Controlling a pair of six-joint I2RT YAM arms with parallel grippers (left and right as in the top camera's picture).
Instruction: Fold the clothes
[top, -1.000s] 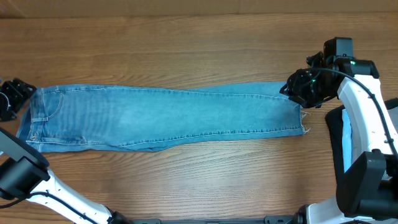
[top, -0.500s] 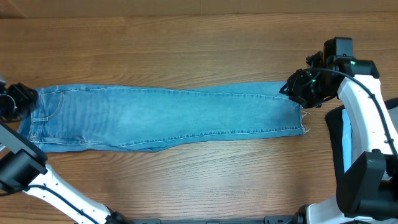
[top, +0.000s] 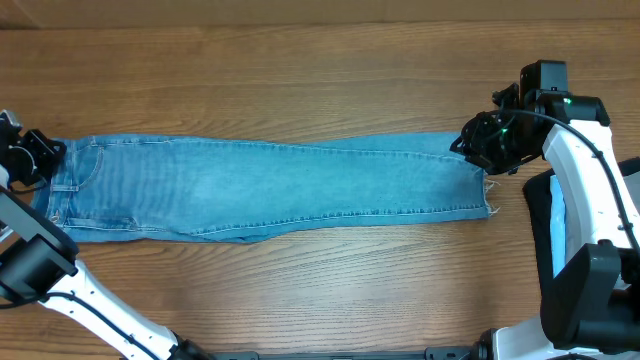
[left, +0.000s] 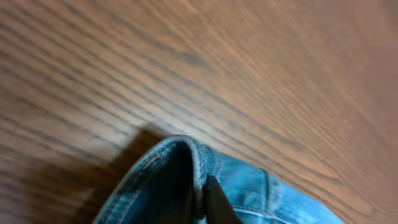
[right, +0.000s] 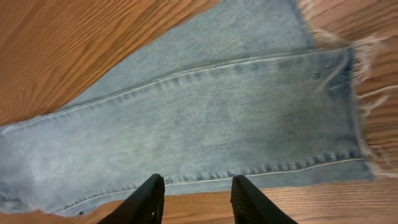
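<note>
Setting up to fold the jeans (top: 270, 190) end to end.
My left gripper (top: 38, 158) pinches the jeans' waistband for lifting; my right gripper (right: 197, 186) hangs spread over their hem.

Robot manipulation bench of a laboratory kind. Two white-and-black jointed arms, the left arm (top: 95, 305) and the right arm (top: 590, 170), reach in from the near edge over a plain wood-grain table (top: 300, 70). A green light (top: 567, 100) glows on the right arm. A single pair of jeans (top: 280, 190) lies flat as the work sample, and dark cloth (top: 538, 240) sits at the right edge.
</note>
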